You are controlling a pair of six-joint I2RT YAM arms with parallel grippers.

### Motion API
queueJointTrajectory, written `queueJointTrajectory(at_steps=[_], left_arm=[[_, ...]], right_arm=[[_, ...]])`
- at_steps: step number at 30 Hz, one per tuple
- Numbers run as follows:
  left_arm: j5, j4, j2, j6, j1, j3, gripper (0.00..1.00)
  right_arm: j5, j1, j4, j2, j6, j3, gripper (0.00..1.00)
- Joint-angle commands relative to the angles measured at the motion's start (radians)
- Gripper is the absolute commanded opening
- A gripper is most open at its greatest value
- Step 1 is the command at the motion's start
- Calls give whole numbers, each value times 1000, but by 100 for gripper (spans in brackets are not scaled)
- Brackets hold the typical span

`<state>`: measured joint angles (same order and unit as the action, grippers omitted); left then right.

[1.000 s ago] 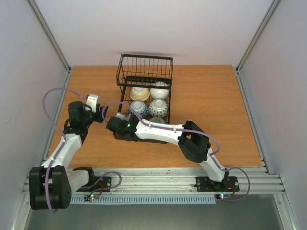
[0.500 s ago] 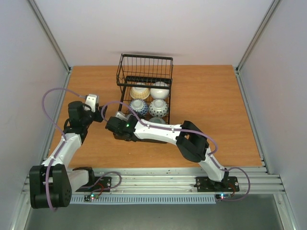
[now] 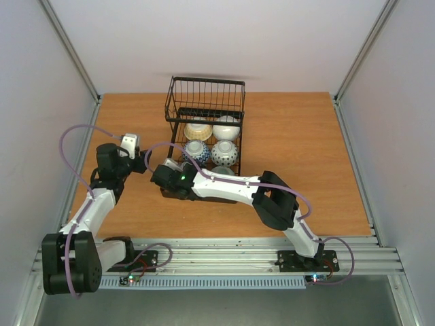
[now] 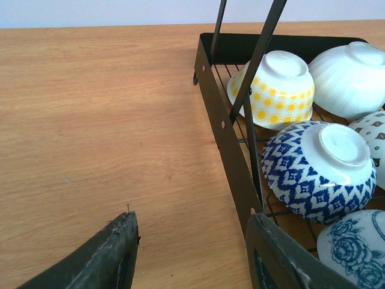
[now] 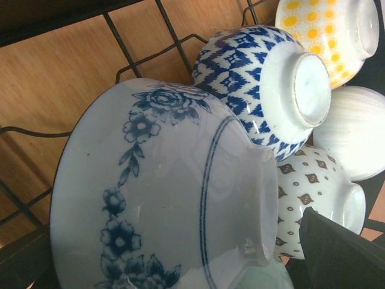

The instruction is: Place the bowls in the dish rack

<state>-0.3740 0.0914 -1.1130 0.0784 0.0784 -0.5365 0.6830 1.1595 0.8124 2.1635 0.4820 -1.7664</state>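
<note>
Progress: task looks all but done. All 6 bowls (image 3: 224, 153) sit in the dish rack (image 3: 206, 95), none seen loose on the surface (image 3: 306, 149). The rack is at 12 o'clock of the surface's centre, w/ its tall basket end at 12.

Bowls sit upside down, foot rings up, in 2 cols of 3:
- 12 end: yellow-dotted bowl (image 4: 271, 90) at 9 side, white ribbed bowl (image 4: 349, 78) at 3 side.
- Mid: blue zigzag bowl (image 5: 246, 90), diamond-print bowl (image 5: 307, 192).
- 6 end: floral bowl (image 5: 156, 192) at rack's 7 o'clock corner, pale-green bowl (image 3: 223, 171) at 5, mostly hidden under the R arm (image 3: 224, 187).

Left to do, by my guess: only pull both arms back. Can't tell if the floral bowl is fully seated in its slot.

R jaws: over the floral bowl. Both fingers show, 1 standing off the bowl's foot ring. Reads as spread wide, gripping nothing.

L jaws: about half open, empty. Fingers (image 4: 108, 259) are held well up at the rack's 9 o'clock side, one over bare surface, the other over the rack's side rail (image 4: 225, 129).

Materials: bowls are glazed ceramic, glossy, round, w/ narrow raised feet. White one has fine ribs. Rack is thin black wire w/ a flat metal side strip. Surface is matte wood-grain board, orange-brown.
</note>
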Motion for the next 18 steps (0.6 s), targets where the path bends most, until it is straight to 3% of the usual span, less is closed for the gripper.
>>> queueJointTrajectory(at_steps=[1, 18], left_arm=[[1, 47, -13, -1, 6, -13, 51], [-3, 39, -8, 3, 7, -17, 51]], right_arm=[[-94, 19, -9, -24, -22, 22, 99], [-214, 22, -53, -22, -38, 31, 99]])
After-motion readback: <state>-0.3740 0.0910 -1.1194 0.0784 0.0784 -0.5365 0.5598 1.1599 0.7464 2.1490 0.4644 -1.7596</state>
